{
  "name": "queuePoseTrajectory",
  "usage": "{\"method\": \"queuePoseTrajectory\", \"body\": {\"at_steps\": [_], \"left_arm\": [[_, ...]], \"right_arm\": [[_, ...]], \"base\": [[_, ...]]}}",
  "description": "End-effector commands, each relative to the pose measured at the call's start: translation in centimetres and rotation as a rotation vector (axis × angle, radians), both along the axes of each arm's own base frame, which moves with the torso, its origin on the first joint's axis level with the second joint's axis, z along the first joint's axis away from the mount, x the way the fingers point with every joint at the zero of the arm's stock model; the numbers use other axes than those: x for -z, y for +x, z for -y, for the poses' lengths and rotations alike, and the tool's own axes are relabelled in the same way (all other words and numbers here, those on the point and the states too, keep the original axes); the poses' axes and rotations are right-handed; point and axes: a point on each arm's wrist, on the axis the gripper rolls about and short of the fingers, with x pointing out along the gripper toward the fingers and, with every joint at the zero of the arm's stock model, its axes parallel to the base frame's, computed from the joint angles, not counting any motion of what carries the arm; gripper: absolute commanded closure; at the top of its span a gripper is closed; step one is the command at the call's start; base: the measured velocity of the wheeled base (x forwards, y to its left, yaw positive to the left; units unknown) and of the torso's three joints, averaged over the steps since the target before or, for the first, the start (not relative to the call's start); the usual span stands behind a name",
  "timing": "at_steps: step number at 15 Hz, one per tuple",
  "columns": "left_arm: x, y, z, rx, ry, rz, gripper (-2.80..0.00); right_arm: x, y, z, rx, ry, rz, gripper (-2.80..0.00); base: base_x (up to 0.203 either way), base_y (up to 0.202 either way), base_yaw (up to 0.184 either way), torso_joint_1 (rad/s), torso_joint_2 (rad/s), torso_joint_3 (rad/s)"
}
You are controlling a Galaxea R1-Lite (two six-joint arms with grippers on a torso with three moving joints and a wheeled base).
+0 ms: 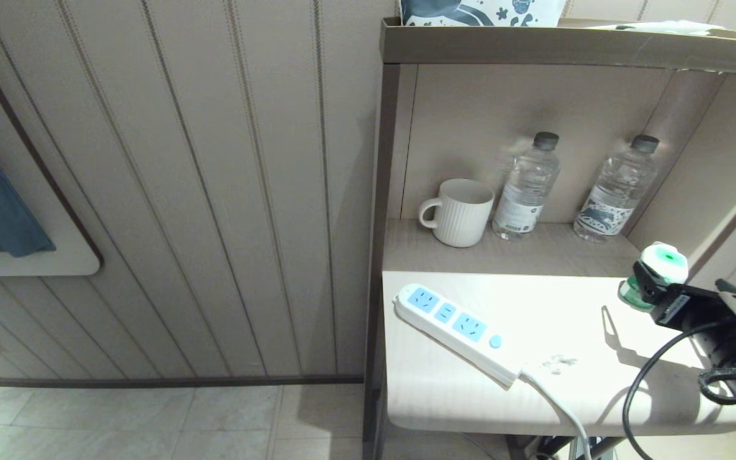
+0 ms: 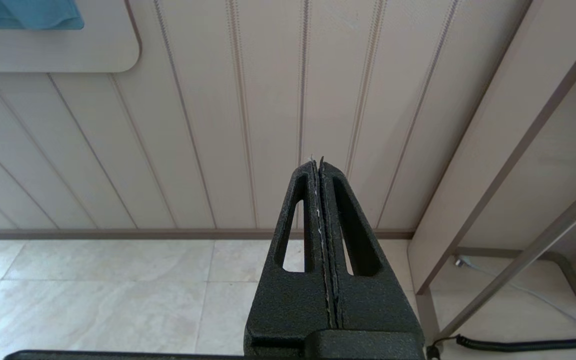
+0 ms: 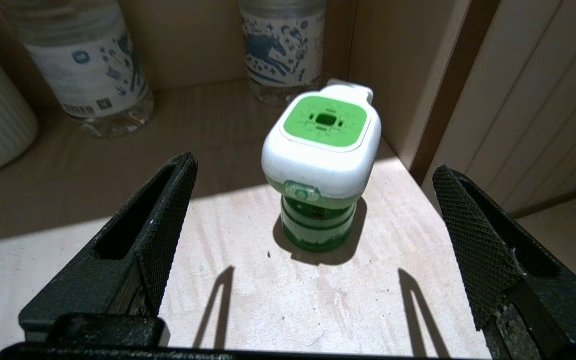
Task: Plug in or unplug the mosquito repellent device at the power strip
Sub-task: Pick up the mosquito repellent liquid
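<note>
The mosquito repellent device (image 3: 320, 165), a white body with a green cap over a green bottle, stands upright and unplugged near the table's right edge (image 1: 660, 263). My right gripper (image 3: 314, 167) is open wide just in front of it. Its textured fingers (image 3: 165, 210) flank the device on both sides without touching it. The power strip (image 1: 451, 324), white with three light-blue sockets, lies diagonally on the table's left part with all sockets free. My left gripper (image 2: 316, 162) is shut on nothing, hanging low over the floor beside the table leg.
A ribbed white mug (image 1: 459, 213) and two clear water bottles (image 1: 526, 186) (image 1: 616, 190) stand on the shelf behind the table (image 1: 572, 332). The strip's white cord (image 1: 559, 402) drops over the front edge. A side panel (image 3: 398, 75) rises just behind the device.
</note>
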Motion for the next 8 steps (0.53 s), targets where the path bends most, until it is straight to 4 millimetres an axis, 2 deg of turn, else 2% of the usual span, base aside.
{"method": "queuePoseTrajectory", "body": {"at_steps": [1, 8], "left_arm": [[0.0, 0.0, 0.0, 0.0, 0.0, -0.001, 0.0], [0.0, 0.0, 0.0, 0.0, 0.0, -0.001, 0.0]], "right_arm": [[0.7, 0.9, -0.4, 0.007, 0.001, -0.009, -2.8], [0.1, 2.6, -0.3, 0.075, 0.009, 0.033, -2.8]], "base": [[0.0, 0.0, 0.0, 0.0, 0.0, 0.0], [0.0, 0.0, 0.0, 0.0, 0.0, 0.0]]}}
